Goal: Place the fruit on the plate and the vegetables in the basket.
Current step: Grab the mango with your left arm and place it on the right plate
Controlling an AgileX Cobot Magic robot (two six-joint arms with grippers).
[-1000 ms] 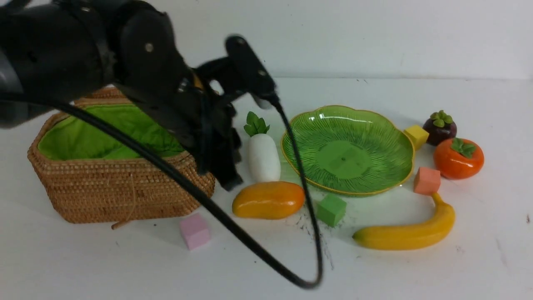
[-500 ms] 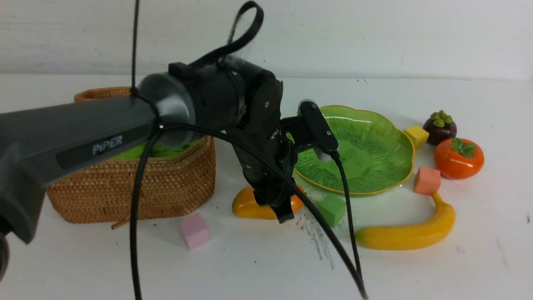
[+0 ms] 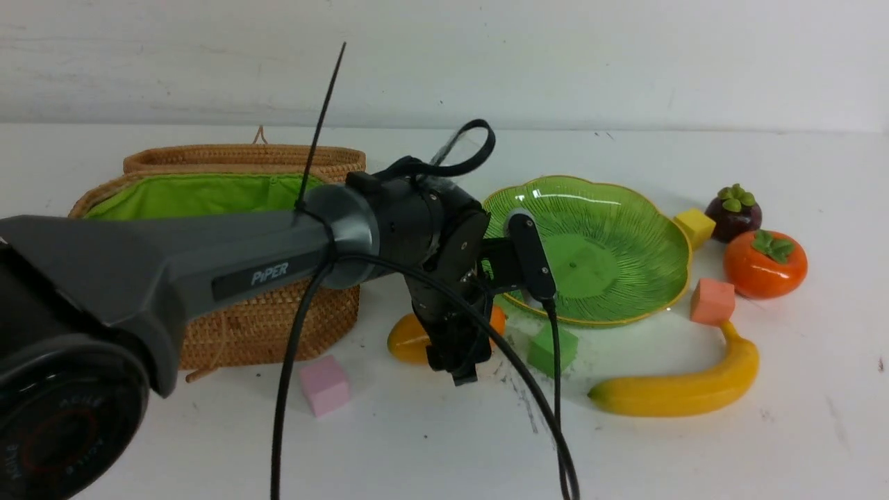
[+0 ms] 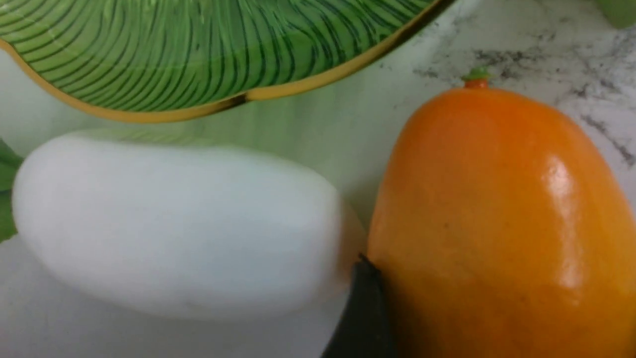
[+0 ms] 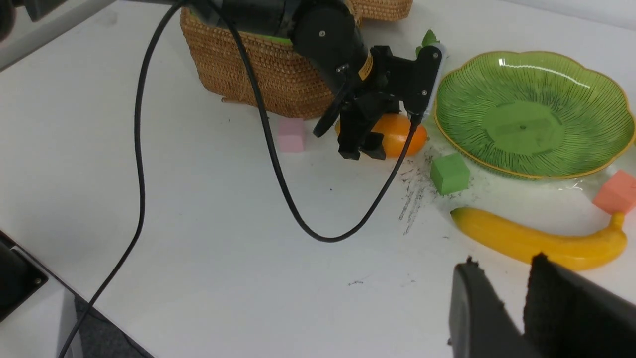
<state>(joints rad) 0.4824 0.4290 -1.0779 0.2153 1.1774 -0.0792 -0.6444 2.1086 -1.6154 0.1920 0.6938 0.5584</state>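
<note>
L arm [image 3: 208,267] dropped to mango [image 3: 406,340], jaws prob astride it

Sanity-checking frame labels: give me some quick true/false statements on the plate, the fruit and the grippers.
1. The plate is empty. True.
2. The banana is in the basket. False: it lies on the table in front of the plate.
3. The radish lies close beside the mango. True.
4. The right gripper holds the persimmon. False: it holds nothing; the persimmon sits on the table by the mangosteen.
5. The left gripper is down at the mango. True.
</note>
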